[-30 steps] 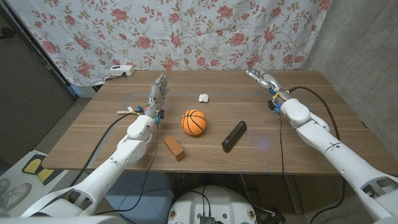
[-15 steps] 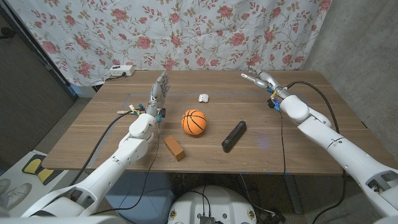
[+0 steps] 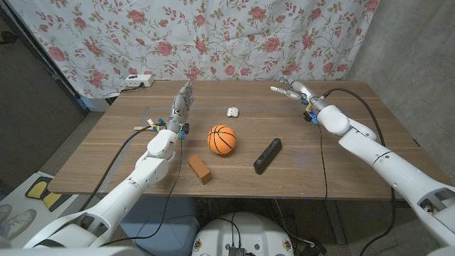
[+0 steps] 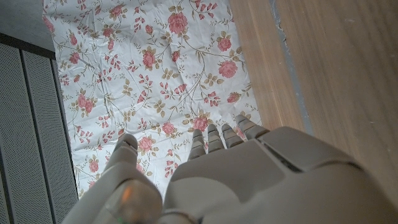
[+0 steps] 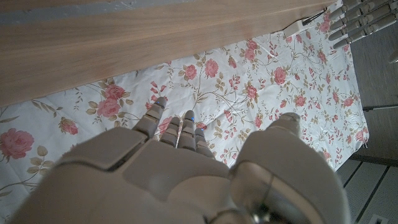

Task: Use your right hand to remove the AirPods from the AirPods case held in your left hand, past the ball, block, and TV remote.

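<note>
1 small white AirPods case [image 3: 232, 112] is sitting on the wooden table [image 3: 334, 160], beyond the orange ball [image 3: 222, 139]; whether its lid is shut is too small to tell. Left hand [image 3: 182, 104] is standing upright, fingers together, holding nothing. Right hand [image 3: 290, 90] is hovering at the far edge, fingers spread, empty.

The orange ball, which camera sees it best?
The head view: the ball sits whole in the middle of the table, between the block and the remote. The wrist views look at flowered cloth and table wood instead.
</note>
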`<move>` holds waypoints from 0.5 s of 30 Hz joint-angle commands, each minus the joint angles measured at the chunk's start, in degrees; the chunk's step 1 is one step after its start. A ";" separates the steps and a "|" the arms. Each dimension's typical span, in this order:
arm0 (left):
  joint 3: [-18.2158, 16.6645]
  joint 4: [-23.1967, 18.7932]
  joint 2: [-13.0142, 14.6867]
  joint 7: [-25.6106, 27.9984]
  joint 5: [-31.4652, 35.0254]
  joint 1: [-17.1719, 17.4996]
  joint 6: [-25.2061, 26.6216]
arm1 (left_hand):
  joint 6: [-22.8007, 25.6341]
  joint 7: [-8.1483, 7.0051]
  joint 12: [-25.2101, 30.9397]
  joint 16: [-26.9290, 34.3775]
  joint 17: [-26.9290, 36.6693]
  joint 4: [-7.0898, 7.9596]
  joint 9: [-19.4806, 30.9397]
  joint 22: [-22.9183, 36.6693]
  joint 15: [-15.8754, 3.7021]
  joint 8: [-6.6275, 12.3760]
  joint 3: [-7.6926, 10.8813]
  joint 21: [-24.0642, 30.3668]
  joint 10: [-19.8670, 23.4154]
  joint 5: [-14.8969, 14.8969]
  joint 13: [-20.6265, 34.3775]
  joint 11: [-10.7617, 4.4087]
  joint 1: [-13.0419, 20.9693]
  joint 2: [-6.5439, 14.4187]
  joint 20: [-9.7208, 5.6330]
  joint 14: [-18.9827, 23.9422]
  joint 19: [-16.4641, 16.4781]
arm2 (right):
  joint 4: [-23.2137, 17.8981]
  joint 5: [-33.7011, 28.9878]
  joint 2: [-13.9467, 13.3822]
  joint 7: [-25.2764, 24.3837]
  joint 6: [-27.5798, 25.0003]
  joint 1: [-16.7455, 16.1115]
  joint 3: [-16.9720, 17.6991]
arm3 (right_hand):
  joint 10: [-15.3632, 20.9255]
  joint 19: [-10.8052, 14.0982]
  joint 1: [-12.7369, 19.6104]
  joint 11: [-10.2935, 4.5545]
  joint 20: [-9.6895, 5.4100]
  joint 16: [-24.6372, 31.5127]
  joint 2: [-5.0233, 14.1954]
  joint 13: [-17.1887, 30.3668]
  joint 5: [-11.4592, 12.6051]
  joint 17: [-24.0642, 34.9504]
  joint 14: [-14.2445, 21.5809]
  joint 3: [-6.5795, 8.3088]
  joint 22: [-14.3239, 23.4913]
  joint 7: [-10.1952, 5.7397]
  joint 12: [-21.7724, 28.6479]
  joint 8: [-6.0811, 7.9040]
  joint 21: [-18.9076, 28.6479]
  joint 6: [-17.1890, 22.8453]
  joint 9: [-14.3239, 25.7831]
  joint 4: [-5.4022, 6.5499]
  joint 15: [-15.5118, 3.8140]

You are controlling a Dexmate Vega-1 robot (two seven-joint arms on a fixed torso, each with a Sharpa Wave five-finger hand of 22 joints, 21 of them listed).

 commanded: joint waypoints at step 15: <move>-0.11 0.87 0.07 -1.25 -0.51 -0.19 -0.49 | 0.72 -0.21 0.37 0.44 0.26 -0.29 0.11 0.29 0.02 0.26 -0.01 0.34 1.03 0.04 0.19 -0.16 0.71 0.22 -0.07 0.63 0.98 | -3.32 -5.83 -1.06 1.38 -4.81 2.03 -3.50 | 1.20 -0.46 2.62 -0.74 -0.94 0.26 1.16 0.83 -0.83 0.22 -0.26 1.27 0.18 -1.13 0.65 0.12 0.18 -0.99 0.23 -1.28 -0.59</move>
